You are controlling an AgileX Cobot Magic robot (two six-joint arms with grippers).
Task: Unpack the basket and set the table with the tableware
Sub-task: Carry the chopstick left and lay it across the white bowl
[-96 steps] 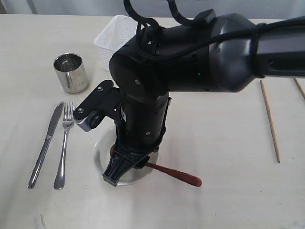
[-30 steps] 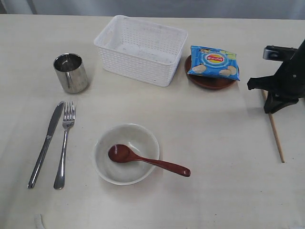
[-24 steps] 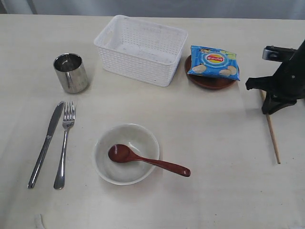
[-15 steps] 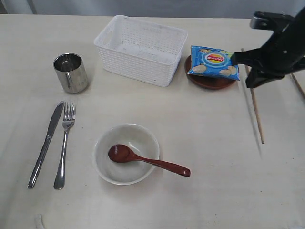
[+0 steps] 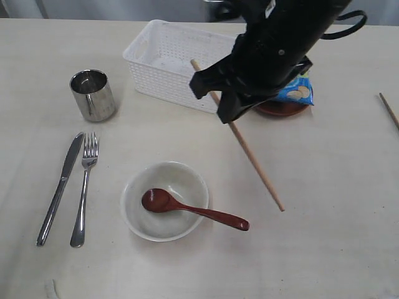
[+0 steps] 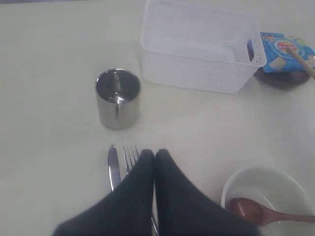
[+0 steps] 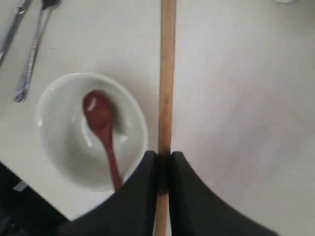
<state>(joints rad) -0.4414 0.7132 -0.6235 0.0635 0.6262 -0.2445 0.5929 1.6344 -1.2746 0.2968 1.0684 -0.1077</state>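
My right gripper (image 5: 227, 114) (image 7: 163, 157) is shut on one wooden chopstick (image 5: 255, 165) (image 7: 167, 73). It holds the stick slanted above the table (image 5: 324, 237), between the white basket (image 5: 163, 61) and the pale bowl (image 5: 181, 184). The dark red spoon (image 5: 194, 212) rests in that bowl. A second chopstick (image 5: 388, 109) lies at the far right edge. The steel cup (image 5: 92, 94), knife (image 5: 59, 187) and fork (image 5: 84, 187) are on the left. My left gripper (image 6: 155, 155) is shut and empty above the fork (image 6: 130, 156); it is outside the exterior view.
The blue chips bag (image 5: 300, 92) lies on the reddish-brown plate (image 5: 277, 109) right of the basket, mostly hidden by my right arm. The basket's inside looks empty in the left wrist view.
My right gripper has lifted the chopstick from the right side and carried it left to the middle, in front of the basket. Everything else has stayed put.
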